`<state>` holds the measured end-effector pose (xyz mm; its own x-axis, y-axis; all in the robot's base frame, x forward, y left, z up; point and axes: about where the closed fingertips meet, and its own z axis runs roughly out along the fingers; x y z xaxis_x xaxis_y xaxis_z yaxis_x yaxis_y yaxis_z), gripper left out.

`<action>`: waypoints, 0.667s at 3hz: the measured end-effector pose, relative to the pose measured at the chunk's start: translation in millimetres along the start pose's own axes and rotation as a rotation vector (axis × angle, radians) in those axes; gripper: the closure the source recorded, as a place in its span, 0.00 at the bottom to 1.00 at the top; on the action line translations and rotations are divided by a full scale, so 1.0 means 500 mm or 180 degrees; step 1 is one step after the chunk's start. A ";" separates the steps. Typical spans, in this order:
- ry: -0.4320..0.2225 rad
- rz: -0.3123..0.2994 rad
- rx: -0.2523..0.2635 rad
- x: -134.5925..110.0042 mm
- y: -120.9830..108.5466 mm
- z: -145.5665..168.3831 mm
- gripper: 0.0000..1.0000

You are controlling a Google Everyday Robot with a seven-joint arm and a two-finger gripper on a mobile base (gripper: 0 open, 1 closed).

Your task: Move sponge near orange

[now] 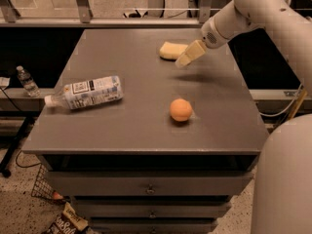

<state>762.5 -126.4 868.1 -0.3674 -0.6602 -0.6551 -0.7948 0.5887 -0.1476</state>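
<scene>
The pale yellow sponge [171,50] lies flat near the far edge of the grey table [136,111]. The orange [181,109] sits nearer the front, right of centre, well apart from the sponge. My gripper [187,57] reaches in from the upper right on a white arm. It hangs just right of and slightly in front of the sponge, its tip next to the sponge's right end. It holds nothing that I can see.
A plastic water bottle [84,93] lies on its side at the table's left. A small bottle [26,80] stands off the table at far left. Drawers [148,189] are below the tabletop. A white robot body [285,179] fills the lower right.
</scene>
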 end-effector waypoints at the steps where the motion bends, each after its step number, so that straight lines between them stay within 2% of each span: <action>1: -0.0026 0.0032 -0.0062 -0.009 -0.006 0.025 0.00; 2: -0.0053 0.0043 -0.0118 -0.019 -0.008 0.043 0.00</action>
<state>779.7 -112.3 859.0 -0.3703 -0.6442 -0.6692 -0.8073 0.5796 -0.1112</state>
